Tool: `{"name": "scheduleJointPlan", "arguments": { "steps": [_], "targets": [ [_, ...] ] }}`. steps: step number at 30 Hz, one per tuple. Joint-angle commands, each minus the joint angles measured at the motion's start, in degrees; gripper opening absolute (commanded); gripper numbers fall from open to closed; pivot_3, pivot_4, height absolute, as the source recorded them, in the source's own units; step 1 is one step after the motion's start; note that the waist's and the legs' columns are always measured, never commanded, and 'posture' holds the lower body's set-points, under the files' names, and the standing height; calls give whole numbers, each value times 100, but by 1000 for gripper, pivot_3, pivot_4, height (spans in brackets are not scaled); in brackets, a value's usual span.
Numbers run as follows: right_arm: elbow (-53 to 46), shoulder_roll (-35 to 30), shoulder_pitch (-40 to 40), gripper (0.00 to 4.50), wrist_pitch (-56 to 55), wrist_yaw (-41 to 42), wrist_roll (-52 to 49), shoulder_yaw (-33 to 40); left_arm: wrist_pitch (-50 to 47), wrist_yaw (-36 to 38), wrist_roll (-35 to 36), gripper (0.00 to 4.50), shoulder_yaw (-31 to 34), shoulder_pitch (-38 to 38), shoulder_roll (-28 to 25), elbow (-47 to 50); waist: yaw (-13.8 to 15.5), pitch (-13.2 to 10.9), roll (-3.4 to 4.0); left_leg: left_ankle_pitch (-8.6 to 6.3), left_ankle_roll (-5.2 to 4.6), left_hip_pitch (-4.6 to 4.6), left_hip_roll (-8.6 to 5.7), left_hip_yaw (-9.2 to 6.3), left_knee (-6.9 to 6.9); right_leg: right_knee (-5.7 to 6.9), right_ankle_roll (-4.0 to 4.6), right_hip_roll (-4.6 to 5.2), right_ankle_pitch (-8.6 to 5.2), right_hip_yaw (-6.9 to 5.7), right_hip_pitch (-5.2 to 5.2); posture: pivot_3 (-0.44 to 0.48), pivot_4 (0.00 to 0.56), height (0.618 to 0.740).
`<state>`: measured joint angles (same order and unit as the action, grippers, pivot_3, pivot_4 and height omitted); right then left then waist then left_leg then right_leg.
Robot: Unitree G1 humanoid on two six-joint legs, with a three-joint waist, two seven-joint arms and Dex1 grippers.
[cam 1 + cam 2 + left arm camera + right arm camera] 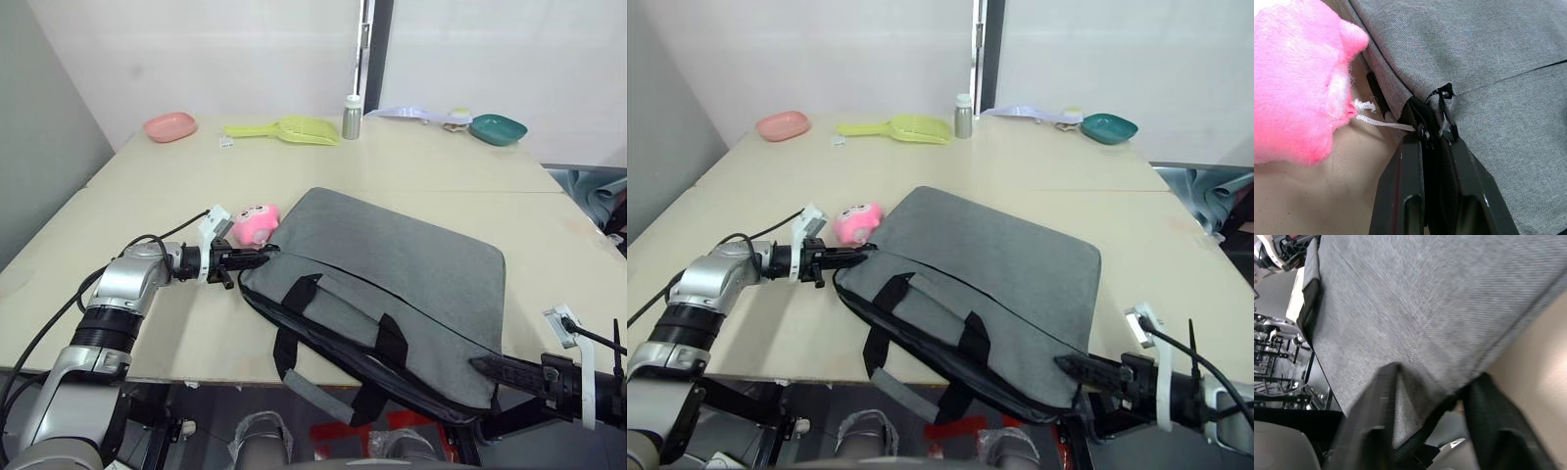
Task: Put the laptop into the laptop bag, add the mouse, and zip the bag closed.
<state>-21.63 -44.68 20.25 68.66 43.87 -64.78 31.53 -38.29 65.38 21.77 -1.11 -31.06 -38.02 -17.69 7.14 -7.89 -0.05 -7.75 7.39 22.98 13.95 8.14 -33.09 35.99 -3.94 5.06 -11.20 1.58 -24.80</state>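
The grey laptop bag (392,264) lies flat on the beige table (176,323), its front right corner hanging over the table's front edge. Its black strap handles (294,294) droop towards me. My left gripper (263,258) is at the bag's left corner, shut on the black zipper tab (1426,117), with the zipper pull (1445,105) just past the fingertips. My right gripper (480,364) is closing on the bag's front right corner; grey fabric sits between its fingers (1381,406). The laptop and the mouse are hidden.
A pink plush toy (253,223) touches the bag's left corner, right beside my left gripper. Along the far edge stand a pink dish (169,126), a yellow-green scoop (289,129), a small bottle (351,117) and a teal bowl (498,128).
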Motion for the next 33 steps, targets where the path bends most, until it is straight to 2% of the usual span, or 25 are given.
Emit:
{"name": "scheduleJointPlan", "arguments": {
  "steps": [1,2,3,6,10,13,17,21,25,29,33],
  "targets": [
    [-81,101,-360,332,-150,-86,-234,-9,-72,-25,59,9,72,52,-77,266,-36,0,0,0,0,0,0,0,0,0,0,0,0,0,0,0,150,740],
    [-75,152,-505,42,-168,-183,-227,-64,-55,-69,49,9,119,68,-105,260,-51,0,1,0,0,-1,0,0,-1,2,0,0,0,1,0,0,150,740],
    [-67,223,-671,14,-228,-290,-184,-133,-32,-115,49,9,178,81,-124,244,-81,0,1,0,0,-2,0,1,-2,4,0,0,0,2,-1,0,150,740],
    [32,455,-1224,14,-334,-637,-109,-327,-4,-275,83,9,389,74,-155,161,-165,-2,3,1,1,-3,1,-1,-2,8,0,-2,0,1,-2,0,150,740],
    [471,787,-2541,14,-465,-1344,334,-859,112,-440,45,9,731,211,-429,114,-230,-5,8,1,2,2,1,0,-2,10,0,-6,1,3,-9,0,150,740],
    [683,788,-2979,14,-436,-1349,621,-1184,-66,-468,190,9,908,495,-568,422,-220,-7,12,3,5,14,7,1,3,8,2,-14,1,1,-22,0,150,740],
    [987,874,-3366,14,-497,-1371,903,-1423,-238,-490,304,9,1022,1041,-685,987,-157,-7,11,-3,12,19,9,-2,25,-9,15,-16,-9,-13,-21,0,150,740],
    [1251,945,-3665,14,-639,-1307,1240,-1654,-182,-634,293,9,1142,1310,-686,1109,-137,-7,11,-8,13,18,9,-3,23,-14,18,-15,-11,-15,-15,0,150,740],
    [1539,1042,-3942,14,-746,-1280,1491,-1759,-25,-754,276,9,1168,1398,-611,1050,-160,-6,10,-10,12,-2,9,0,15,3,17,-14,-11,-8,-4,0,150,740],
    [1494,952,-3890,14,-532,-1088,1464,-1820,142,-860,218,9,1136,1212,-512,766,-155,-6,11,-6,10,-6,9,0,7,15,16,-14,-10,-4,-3,0,150,740],
    [1497,952,-3824,14,-602,-1023,1513,-1751,63,-643,308,9,1016,1278,-570,901,-150,-5,10,-5,9,-6,9,0,3,18,16,-14,-10,-3,-3,0,150,740]
  ]
}}
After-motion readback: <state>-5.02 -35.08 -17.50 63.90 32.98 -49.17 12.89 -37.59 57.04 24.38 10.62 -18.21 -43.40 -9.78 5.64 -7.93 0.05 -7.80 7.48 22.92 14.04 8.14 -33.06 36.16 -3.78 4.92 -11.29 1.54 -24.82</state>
